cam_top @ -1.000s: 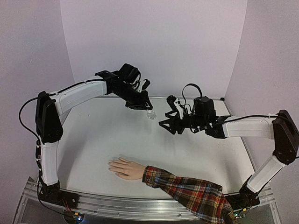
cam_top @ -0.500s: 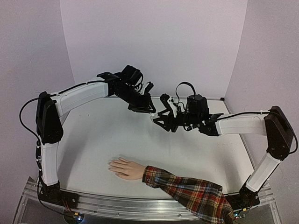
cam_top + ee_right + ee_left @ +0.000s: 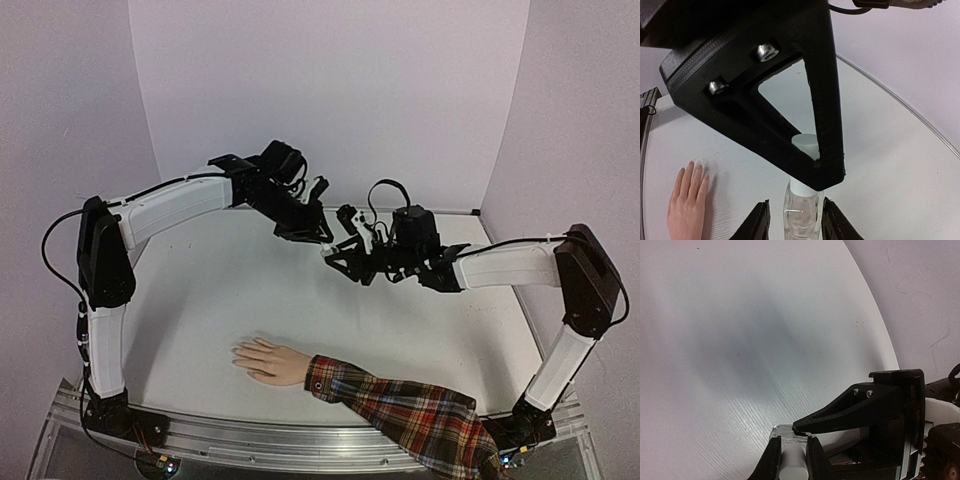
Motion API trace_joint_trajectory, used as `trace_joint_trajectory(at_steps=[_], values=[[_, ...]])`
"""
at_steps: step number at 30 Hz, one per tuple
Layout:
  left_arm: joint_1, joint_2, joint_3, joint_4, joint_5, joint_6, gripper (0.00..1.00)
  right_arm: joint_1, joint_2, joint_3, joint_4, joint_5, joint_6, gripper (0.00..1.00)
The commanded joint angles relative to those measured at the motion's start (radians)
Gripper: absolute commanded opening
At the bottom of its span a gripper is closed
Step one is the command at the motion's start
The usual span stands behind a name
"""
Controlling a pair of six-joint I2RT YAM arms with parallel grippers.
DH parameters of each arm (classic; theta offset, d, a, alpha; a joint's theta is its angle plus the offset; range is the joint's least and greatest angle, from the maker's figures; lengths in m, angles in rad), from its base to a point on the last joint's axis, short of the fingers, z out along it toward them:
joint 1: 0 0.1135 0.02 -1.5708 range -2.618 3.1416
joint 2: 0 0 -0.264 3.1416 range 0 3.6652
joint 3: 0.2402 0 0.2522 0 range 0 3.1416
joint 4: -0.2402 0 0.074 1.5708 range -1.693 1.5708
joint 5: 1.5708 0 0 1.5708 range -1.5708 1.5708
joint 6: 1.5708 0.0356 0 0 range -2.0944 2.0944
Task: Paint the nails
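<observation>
The white table (image 3: 200,300) spreads under both my arms. At its near edge lies a red plaid sleeve (image 3: 410,410) with the pale dummy hand (image 3: 268,360) poking out of it, palm down and fingers spread, well apart from where I am working.

Over the far middle of the table my two hands meet. My left hand (image 3: 792,440) is clamped tight on the little bottle (image 3: 802,215), gripping it by the white cap (image 3: 805,142) so the clear glass hangs below. My right hand (image 3: 795,202) stands partly open with a finger on each side of that glass. One finger looks to be touching and the other shows a sliver of gap, so it has hold of nothing yet.

I judge the step in hand is getting the bottle open. To do it well I should close squarely on the glass, low enough to clear my left fingers, and squeeze firmly before any twist, since smooth glass will likely slip. I should keep both wrists on one axis as the cap turns. The glass has to stay upright so nothing spills.

The nails (image 3: 691,164) sit at the tips of the dummy fingers down on the table. They are tiny and look as pale as the skin, with no colour that I can make out.
</observation>
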Motion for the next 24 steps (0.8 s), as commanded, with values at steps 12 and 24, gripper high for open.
trace_joint_trajectory(at_steps=[12, 24], values=[[-0.013, -0.035, 0.025, 0.005, -0.014, 0.004, 0.0, 0.02, 0.037, 0.076, 0.028, 0.065, -0.002, 0.2], [-0.015, -0.04, 0.026, -0.001, -0.025, 0.007, 0.0, 0.025, 0.056, 0.073, 0.027, 0.08, 0.004, 0.32]])
